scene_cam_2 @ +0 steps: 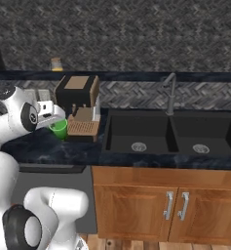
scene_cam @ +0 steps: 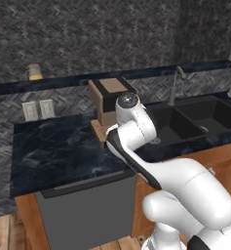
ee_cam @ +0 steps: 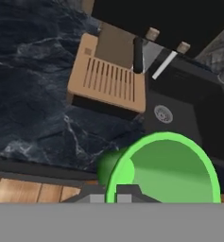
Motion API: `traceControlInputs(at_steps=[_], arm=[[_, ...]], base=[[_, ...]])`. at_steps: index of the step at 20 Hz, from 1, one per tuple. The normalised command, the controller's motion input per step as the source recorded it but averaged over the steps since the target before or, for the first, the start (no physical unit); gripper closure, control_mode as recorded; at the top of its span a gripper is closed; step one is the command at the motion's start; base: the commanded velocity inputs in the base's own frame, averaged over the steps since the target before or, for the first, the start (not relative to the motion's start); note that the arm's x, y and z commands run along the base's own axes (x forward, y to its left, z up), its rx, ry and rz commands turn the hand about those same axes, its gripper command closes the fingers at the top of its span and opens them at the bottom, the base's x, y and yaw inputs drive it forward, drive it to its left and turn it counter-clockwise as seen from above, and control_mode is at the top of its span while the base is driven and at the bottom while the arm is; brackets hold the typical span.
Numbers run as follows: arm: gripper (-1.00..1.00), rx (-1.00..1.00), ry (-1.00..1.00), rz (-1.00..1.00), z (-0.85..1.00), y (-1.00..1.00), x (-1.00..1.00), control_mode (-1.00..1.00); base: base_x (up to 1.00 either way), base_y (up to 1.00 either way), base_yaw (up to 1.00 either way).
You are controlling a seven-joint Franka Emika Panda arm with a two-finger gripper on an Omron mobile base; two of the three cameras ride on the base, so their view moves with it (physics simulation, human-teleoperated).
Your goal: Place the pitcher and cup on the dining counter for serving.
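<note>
while your gripper (ee_cam: pixel 117 193) is clenched on the rim of the cup (ee_cam: pixel 168 170), the bright green cup hangs in the air above the dark marbled worktop (ee_cam: pixel 33 90), just beside the brown coffee machine (scene_cam_2: pixel 79 105). you can see in the right base view the cup (scene_cam_2: pixel 59 128) at the end of the arm, near the machine's slatted drip tray (ee_cam: pixel 108 80). the black double sink (scene_cam_2: pixel 168 133) with its faucet (scene_cam_2: pixel 170 93) lies further along. a small yellow-based jar (scene_cam: pixel 35 72) sits on the raised back ledge (scene_cam: pixel 63 82).
</note>
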Motion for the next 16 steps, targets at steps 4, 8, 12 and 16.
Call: traceControlInputs(at_steps=[4, 8, 12, 16], arm=[[1.00, 0.00, 0.00, 0.00, 0.00, 0.00, 0.00, 1.00], [1.00, 0.00, 0.00, 0.00, 0.00, 0.00, 0.00, 1.00], [1.00, 0.00, 0.00, 0.00, 0.00, 0.00, 0.00, 1.00], [1.00, 0.00, 0.00, 0.00, 0.00, 0.00, 0.00, 1.00]], base=[[-0.33, 0.72, 0.19], [-0.01, 1.00, 0.17], [0.00, 1.00, 0.18], [0.00, 1.00, 0.18]])
